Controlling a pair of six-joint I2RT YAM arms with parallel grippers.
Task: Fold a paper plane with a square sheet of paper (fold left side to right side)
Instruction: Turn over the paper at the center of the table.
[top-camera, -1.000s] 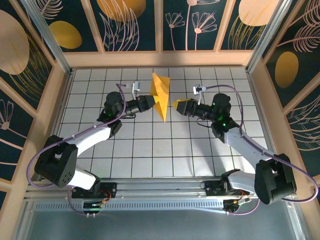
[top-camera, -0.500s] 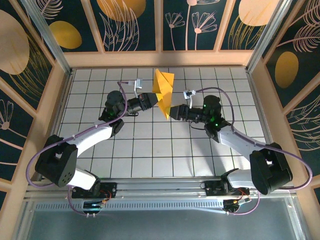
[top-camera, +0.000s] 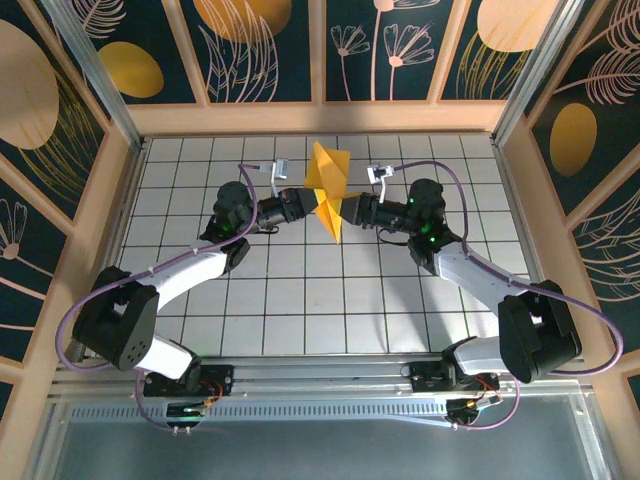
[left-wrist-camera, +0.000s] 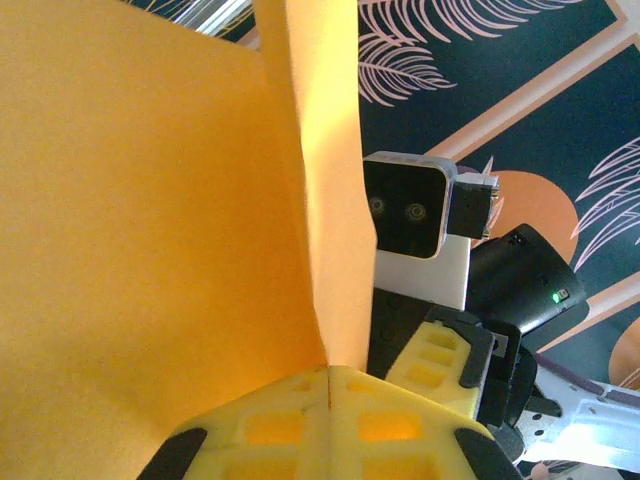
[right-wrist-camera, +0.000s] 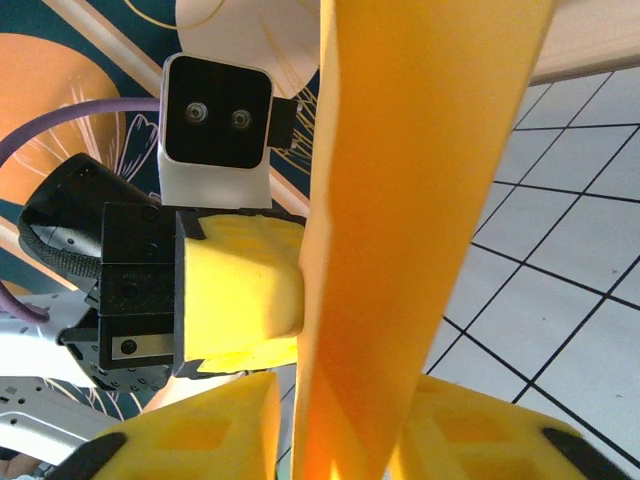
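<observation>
Standing on edge above the white tiled bench, the folded sheet of paper is held up between the two arms, over the far middle tiles; in the top view its narrow point aims toward the arm bases and its broader folded part toward the far wall.

The left tool meets the sheet from its left side; in the left wrist view this tool's yellow fingers are pressed fully together, and the sheet rises straight out of the seam between them, so it is clamped there; a sharp upright crease runs up from that seam, with a broad flat panel to the left of it.

The right tool meets the sheet from its right side, directly across from the left tool; in the right wrist view the sheet passes edge-on between this tool's two yellow fingers, which sit close on either side of it; whether they actually pinch the sheet or only flank it cannot be told.

Just beyond the sheet in that view are a yellow finger of the left tool and the left wrist camera; past the sheet's crease in the left wrist view is the right wrist camera.
</observation>
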